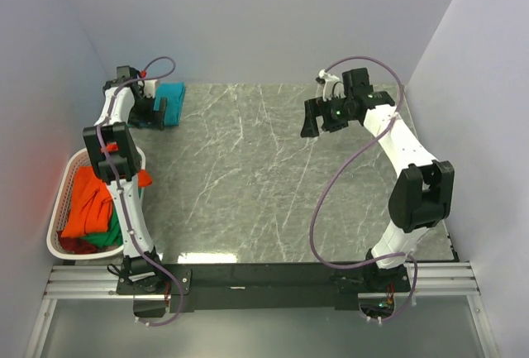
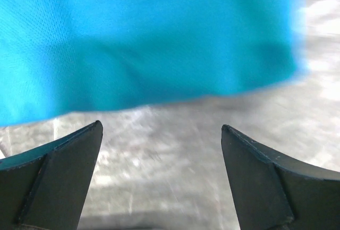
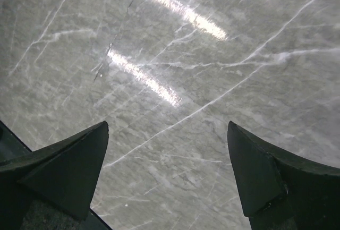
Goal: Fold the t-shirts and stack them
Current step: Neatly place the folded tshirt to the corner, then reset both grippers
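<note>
Teal t-shirt (image 1: 172,100) is lying folded at the bench's (image 1: 248,184) far left corner, the left gripper (image 2: 161,126) hovering just beside it, jaws spread wide, pinching nothing; the right gripper (image 3: 167,126) is hanging equally spread over bare surface.

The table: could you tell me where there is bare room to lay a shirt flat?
The table is bare across its middle, from the teal t-shirt at the far left corner to the right gripper. Crowded: that corner, with the left gripper, and the basket at the left edge.
</note>
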`<state>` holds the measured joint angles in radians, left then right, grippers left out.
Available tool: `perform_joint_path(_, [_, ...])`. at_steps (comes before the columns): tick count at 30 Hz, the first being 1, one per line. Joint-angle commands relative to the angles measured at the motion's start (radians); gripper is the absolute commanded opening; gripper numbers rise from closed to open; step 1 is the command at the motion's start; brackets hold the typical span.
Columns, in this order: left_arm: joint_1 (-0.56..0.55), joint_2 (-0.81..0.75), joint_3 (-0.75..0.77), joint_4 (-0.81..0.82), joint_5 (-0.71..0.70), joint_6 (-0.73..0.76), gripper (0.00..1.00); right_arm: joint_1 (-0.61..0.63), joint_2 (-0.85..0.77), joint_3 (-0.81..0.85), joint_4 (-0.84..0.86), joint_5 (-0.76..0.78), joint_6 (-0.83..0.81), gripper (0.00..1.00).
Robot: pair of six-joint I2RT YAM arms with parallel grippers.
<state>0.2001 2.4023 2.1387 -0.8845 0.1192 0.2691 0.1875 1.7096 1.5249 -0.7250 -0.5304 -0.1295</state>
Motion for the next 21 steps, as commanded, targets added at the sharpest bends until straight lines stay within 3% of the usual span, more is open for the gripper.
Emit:
perform_joint_path(1, [-0.03,-0.204,0.01,0.012,0.102,0.018,1.0,-0.005,-0.004,0.099,-0.03,0.045,-0.021,0.99])
perform_joint_path(4, [-0.085,-0.314,-0.042,0.044,0.07,0.015,0.99,-0.022,-0.002,0.171,-0.074,0.073,-0.028,0.99])
perform_joint_path(10, [-0.261,-0.554,-0.371,0.151,0.086,-0.045,0.99,-0.031,-0.042,0.221,-0.097,0.127,-0.044,0.99])
perform_joint_path(18, [-0.505,-0.793,-0.741,0.335,0.096,-0.243,0.99,-0.046,-0.226,-0.037,-0.024,0.084,-0.053,0.99])
perform_joint_path(21, [-0.521,-0.839,-0.842,0.325,0.105,-0.323,0.99,-0.086,-0.312,-0.184,0.013,0.041,-0.03,0.99])
